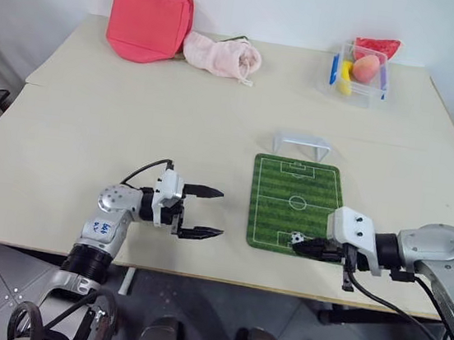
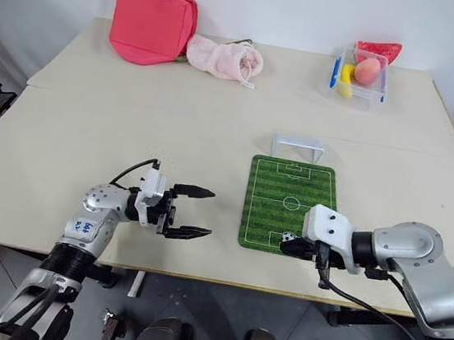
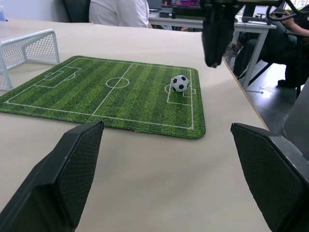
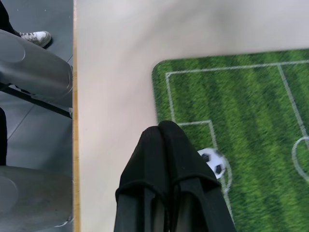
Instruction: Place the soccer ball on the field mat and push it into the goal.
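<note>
Right wrist view has the right gripper (image 4: 161,126) with its two black fingers pressed together and holding nothing, their tips poised just beside the soccer ball (image 4: 213,162). Ball rests free on the field mat (image 1: 293,203), inside the penalty box at the near end; the goal (image 1: 301,144) stands on the table just beyond the mat's far edge, mouth facing the pitch. Step in hand, as judged: the push. To do it well, the closed tips should come in behind the ball on its near side, low and square to the mat's long axis, then sweep steadily toward the goal; a glancing contact would likely send so small a ball off sideways. Left gripper (image 1: 203,213) hangs over bare table well left of the mat, jaws spread and empty. Left wrist view gives the low side-on line from ball to goal netting and shows clear air between the right fingertips and the ball, which the head views cannot resolve; head views alone show goal centred on the mat's width
</note>
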### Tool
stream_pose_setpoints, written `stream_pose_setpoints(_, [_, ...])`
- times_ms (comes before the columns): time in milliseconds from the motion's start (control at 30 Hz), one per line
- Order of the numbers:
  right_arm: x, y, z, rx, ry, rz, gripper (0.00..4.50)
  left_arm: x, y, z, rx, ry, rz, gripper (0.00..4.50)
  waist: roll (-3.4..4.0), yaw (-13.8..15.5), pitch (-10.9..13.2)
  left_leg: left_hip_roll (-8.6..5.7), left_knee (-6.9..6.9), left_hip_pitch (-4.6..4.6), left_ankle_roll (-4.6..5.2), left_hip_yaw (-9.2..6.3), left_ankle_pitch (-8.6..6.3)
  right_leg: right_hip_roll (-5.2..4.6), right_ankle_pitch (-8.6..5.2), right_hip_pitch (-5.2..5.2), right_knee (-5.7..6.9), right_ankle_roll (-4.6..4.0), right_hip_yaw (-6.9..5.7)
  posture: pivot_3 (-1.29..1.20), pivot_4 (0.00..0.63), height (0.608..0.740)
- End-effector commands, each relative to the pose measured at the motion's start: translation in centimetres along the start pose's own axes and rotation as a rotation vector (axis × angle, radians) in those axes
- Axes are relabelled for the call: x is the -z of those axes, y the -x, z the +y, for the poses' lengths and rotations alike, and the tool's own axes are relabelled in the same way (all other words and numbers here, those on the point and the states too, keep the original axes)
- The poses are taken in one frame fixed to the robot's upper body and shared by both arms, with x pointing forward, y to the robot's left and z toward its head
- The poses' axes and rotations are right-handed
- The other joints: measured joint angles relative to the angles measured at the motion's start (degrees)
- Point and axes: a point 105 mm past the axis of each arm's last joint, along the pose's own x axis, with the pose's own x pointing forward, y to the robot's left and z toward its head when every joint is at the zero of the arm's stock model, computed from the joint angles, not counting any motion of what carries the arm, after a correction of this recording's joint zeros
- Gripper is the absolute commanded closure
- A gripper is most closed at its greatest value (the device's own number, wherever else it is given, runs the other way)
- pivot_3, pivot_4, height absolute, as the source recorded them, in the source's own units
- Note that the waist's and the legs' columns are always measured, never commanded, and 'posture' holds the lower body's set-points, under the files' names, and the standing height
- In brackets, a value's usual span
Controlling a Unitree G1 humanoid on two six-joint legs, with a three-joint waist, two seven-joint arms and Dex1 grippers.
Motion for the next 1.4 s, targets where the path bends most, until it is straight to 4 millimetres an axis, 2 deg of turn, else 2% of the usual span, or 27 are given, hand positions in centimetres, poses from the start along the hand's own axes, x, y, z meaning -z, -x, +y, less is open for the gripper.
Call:
stream_pose_setpoints(33, [0.8,-0.7,-0.8,0.031,-0.003,-0.012,4.49,-0.7,-0.3,0.1,0.021,-0.041,-0.009,0.00,-0.01,-0.2,0.0,-0.01,0.00,0.00,0.00,0.00,0.00,-0.01,0.00,0.00,0.00,0.00,0.00,0.00,0.150,0.740])
stream_pose_setpoints(167, [1.5,-1.8,-1.5,0.024,-0.008,-0.014,4.49,-0.7,-0.2,0.0,0.029,-0.044,-0.005,0.00,-0.02,-0.3,0.0,-0.01,0.01,0.00,0.00,-0.01,0.00,-0.01,0.00,0.00,0.01,0.00,-0.01,0.00,0.150,0.740])
stream_pose_setpoints(300, [2.1,-2.2,-3.7,0.090,0.004,-0.009,4.49,-0.9,0.1,0.0,0.023,-0.051,0.002,0.00,-0.02,-0.4,0.0,-0.01,0.01,0.00,0.00,0.01,0.01,-0.01,0.00,-0.01,0.02,0.00,-0.01,0.00,0.150,0.740])
stream_pose_setpoints(433, [1.4,-0.5,-8.4,0.290,0.071,-0.009,4.49,-1.0,0.5,0.3,0.011,-0.064,0.013,0.00,-0.03,-0.5,0.0,-0.02,0.03,-0.01,0.00,0.01,0.01,-0.03,0.00,-0.01,0.02,0.00,-0.02,0.00,0.150,0.740])
stream_pose_setpoints(567, [-1.3,1.8,-11.3,0.440,0.114,-0.077,4.49,-1.1,0.6,0.7,-0.004,-0.076,0.015,0.00,-0.03,-0.5,0.0,0.05,0.01,-0.02,-0.01,-0.02,0.01,0.01,0.00,-0.04,0.04,0.00,-0.06,0.00,0.150,0.740])
stream_pose_setpoints(700, [-2.2,3.2,-11.8,0.494,0.112,-0.102,4.49,-1.3,0.6,1.2,-0.029,-0.089,0.008,0.00,-0.03,-0.2,0.0,0.02,-0.02,-0.04,-0.01,-0.12,0.01,-0.01,0.00,-0.02,0.05,0.00,-0.13,0.00,0.150,0.740])
stream_pose_setpoints(867, [-1.8,4.7,-11.3,0.535,0.060,-0.128,4.49,-2.0,0.7,2.4,-0.106,-0.103,-0.028,0.00,-0.03,-0.3,0.0,-0.07,-0.02,-0.09,0.01,-0.14,0.00,-0.08,0.00,-0.02,0.04,0.00,-0.17,0.00,0.150,0.740])
stream_pose_setpoints(900, [-1.2,5.1,-11.1,0.536,0.044,-0.121,4.49,-2.4,0.8,2.9,-0.144,-0.112,-0.048,0.00,-0.03,-0.3,0.0,-0.07,-0.02,-0.09,0.01,-0.13,0.00,-0.08,0.00,-0.03,0.04,0.00,-0.17,0.00,0.150,0.740])
stream_pose_setpoints(967, [0.8,5.7,-10.1,0.479,-0.071,-0.066,4.13,-3.0,1.2,4.2,-0.233,-0.113,-0.091,0.00,-0.03,-0.1,0.0,-0.06,-0.02,-0.09,0.01,-0.12,0.00,-0.08,0.00,-0.03,0.04,0.00,-0.17,0.00,0.150,0.740])
stream_pose_setpoints(1033, [1.7,6.7,-10.2,0.508,-0.075,-0.062,3.63,-3.3,1.4,4.8,-0.274,-0.119,-0.107,0.00,-0.08,-0.1,0.1,-0.07,0.00,-0.09,0.01,-0.18,0.00,-0.08,0.00,0.01,0.04,0.00,-0.21,0.00,0.150,0.740])
stream_pose_setpoints(1167, [4.4,9.8,-10.9,0.637,-0.145,-0.119,2.31,-3.7,2.0,5.3,-0.335,-0.120,-0.133,0.00,-0.09,-0.4,0.1,-0.11,0.00,-0.08,0.01,-0.10,0.01,-0.10,0.01,0.00,0.02,0.01,-0.19,0.00,0.150,0.740])
stream_pose_setpoints(1300, [6.8,11.8,-9.5,0.647,-0.186,-0.160,0.94,-3.6,3.1,5.3,-0.387,-0.113,-0.143,0.00,-0.09,-0.4,0.1,-0.06,-0.01,-0.06,0.01,-0.12,0.01,-0.06,0.01,0.00,0.04,0.01,-0.21,0.00,0.150,0.740])
stream_pose_setpoints(1400, [7.3,13.2,-8.8,0.647,-0.219,-0.269,0.01,-3.7,3.9,5.0,-0.409,-0.095,-0.159,0.00,-0.09,-0.5,0.1,-0.07,-0.03,-0.06,0.01,-0.10,0.01,-0.08,0.01,0.00,0.02,0.02,-0.20,0.00,0.150,0.740])
